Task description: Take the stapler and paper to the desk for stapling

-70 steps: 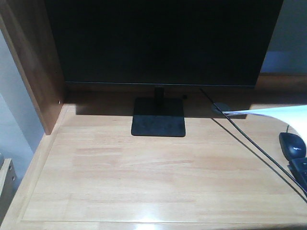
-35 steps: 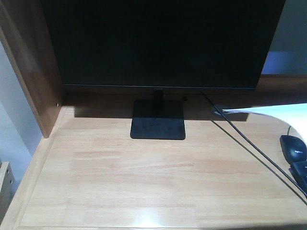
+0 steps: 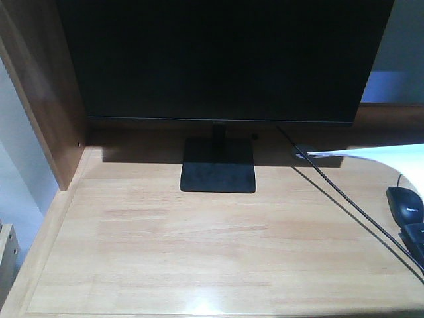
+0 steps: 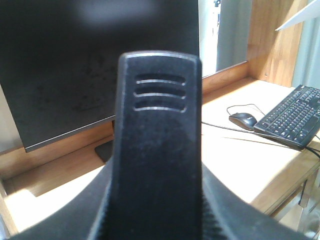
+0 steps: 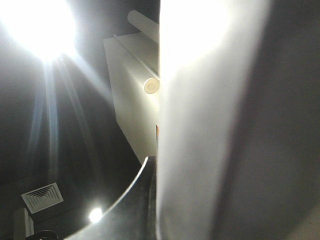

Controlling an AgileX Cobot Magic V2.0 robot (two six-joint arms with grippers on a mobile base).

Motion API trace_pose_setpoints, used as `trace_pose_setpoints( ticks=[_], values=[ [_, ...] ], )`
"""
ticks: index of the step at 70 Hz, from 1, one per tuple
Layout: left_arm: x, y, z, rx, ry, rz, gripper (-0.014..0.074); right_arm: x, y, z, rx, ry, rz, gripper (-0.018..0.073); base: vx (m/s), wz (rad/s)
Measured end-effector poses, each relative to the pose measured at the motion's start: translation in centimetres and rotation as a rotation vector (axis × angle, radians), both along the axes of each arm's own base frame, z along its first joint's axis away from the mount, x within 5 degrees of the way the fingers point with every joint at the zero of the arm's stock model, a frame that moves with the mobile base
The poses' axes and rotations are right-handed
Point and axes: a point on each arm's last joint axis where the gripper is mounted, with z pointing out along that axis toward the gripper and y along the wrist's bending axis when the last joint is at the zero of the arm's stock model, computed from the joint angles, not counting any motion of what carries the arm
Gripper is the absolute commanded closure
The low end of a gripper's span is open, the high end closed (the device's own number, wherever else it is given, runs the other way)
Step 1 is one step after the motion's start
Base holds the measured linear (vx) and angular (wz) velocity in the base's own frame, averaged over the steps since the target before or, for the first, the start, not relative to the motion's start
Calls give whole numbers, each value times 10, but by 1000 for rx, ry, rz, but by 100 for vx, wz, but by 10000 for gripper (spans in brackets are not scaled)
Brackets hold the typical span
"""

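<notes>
The black stapler [image 4: 159,130] stands upright and fills the middle of the left wrist view. My left gripper [image 4: 159,222] is shut on its lower part, one dark finger on each side. The white paper [image 5: 210,120] covers the right half of the right wrist view, which looks up at the ceiling. My right gripper [image 5: 157,200] is shut on the sheet's edge, with one dark finger [image 5: 132,205] showing. In the front view the paper [image 3: 377,154] reaches in from the right, held above the light wooden desk [image 3: 199,252]. Neither gripper shows there.
A black monitor [image 3: 225,59] on a flat stand [image 3: 218,173] fills the back of the desk. A black mouse [image 3: 405,202], a keyboard corner [image 3: 414,235] and a cable [image 3: 344,202] lie at the right. A wooden side panel [image 3: 46,99] walls the left.
Over the last second the front view has shifted slightly toward the monitor and right. The paper's edge sits a little higher and further right in the picture. Nothing differs over the last half second.
</notes>
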Motion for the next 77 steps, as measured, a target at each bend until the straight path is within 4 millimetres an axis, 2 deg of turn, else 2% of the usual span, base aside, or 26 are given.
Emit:
trace_pose_setpoints(
  ticks=[77],
  values=[
    [0, 0, 0, -2, 1, -3, 603, 0, 0, 0, 0, 0, 0, 566, 0, 0]
  ],
)
